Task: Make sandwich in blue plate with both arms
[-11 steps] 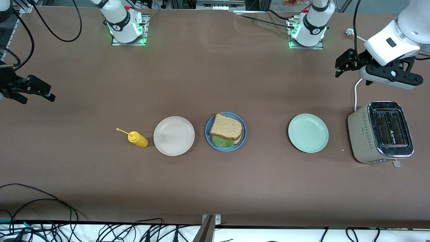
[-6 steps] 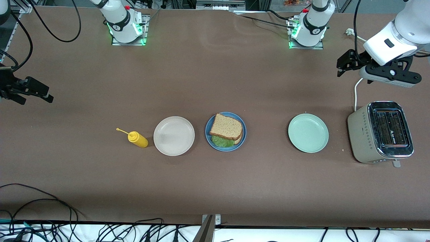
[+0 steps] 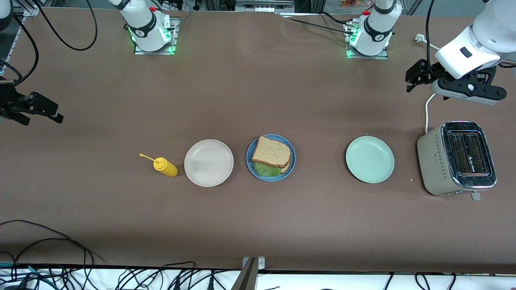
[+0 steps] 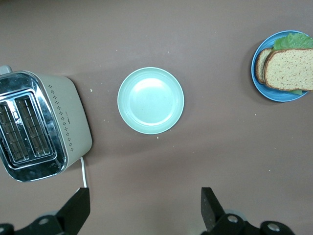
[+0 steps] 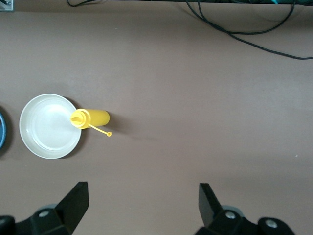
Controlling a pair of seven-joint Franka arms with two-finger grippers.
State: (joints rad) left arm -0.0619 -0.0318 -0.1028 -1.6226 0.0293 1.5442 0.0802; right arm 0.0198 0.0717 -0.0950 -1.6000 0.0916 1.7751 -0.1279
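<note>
I have the right gripper (image 3: 38, 108) up over the table's edge at the right arm's end, its two fingers (image 5: 73, 200) spread wide apart with nothing between them; that arm is waiting. Moving along the table (image 3: 258, 88) from there, the first thing is a yellow squeeze bottle (image 3: 166, 167), standing upright with its thin nozzle pointing toward the right arm's end. Just beside it sits the beige-white plate (image 3: 209, 162), bare; from the right wrist view the bottle's shoulder overlaps the plate's rim, though I cannot tell whether they touch.

Next in the row, near the middle of the table, is the blue plate (image 3: 252, 167), and the sandwich (image 3: 272, 155) rests on it: one brown slice on top, a second slice showing at its edge underneath, and green lettuce (image 3: 266, 169) sticking out on the side nearer the front camera. The pale green plate (image 3: 369, 159) follows, well apart from the blue one and carrying nothing.

At the left arm's end stands the toaster (image 3: 457, 159), slots facing up, its white cord (image 3: 427, 110) running toward the bases. I see the left gripper (image 3: 415, 75) hanging over the table just past the toaster, toward the edge where the bases stand, fingers (image 4: 210, 208) spread and holding nothing.
</note>
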